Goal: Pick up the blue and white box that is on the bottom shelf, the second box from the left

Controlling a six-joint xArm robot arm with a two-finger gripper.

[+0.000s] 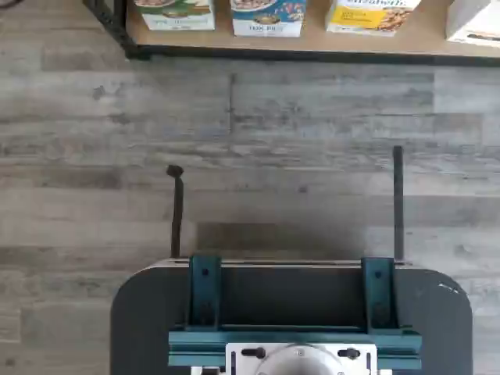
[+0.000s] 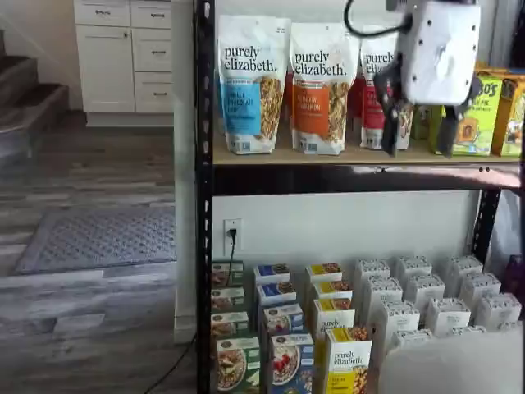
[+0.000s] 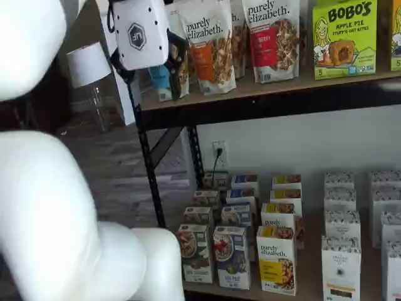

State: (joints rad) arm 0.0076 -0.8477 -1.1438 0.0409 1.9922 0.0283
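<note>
The blue and white box (image 2: 291, 361) stands at the front of the bottom shelf (image 3: 308, 277), between a green-trimmed box (image 2: 236, 363) and a yellow "purely elizabeth" box (image 2: 346, 361). It shows in both shelf views (image 3: 231, 257), with several like it in a row behind. The wrist view shows only its lower part (image 1: 268, 17) on the shelf board (image 1: 422, 41). My gripper (image 2: 419, 123) hangs high up in front of the granola bags, far above the box. A gap shows between its black fingers (image 2: 390, 105), and it holds nothing. Its white body also shows in a shelf view (image 3: 139, 32).
Rows of white boxes (image 2: 426, 308) fill the shelf's right part. The black rack post (image 2: 203, 205) stands left of the boxes. Granola bags (image 2: 248, 82) and Bobo's boxes (image 3: 343, 37) sit on the wood-board level. White arm links (image 3: 62, 219) fill the foreground. A dark teal-bracketed mount (image 1: 297, 312) hangs over the floor.
</note>
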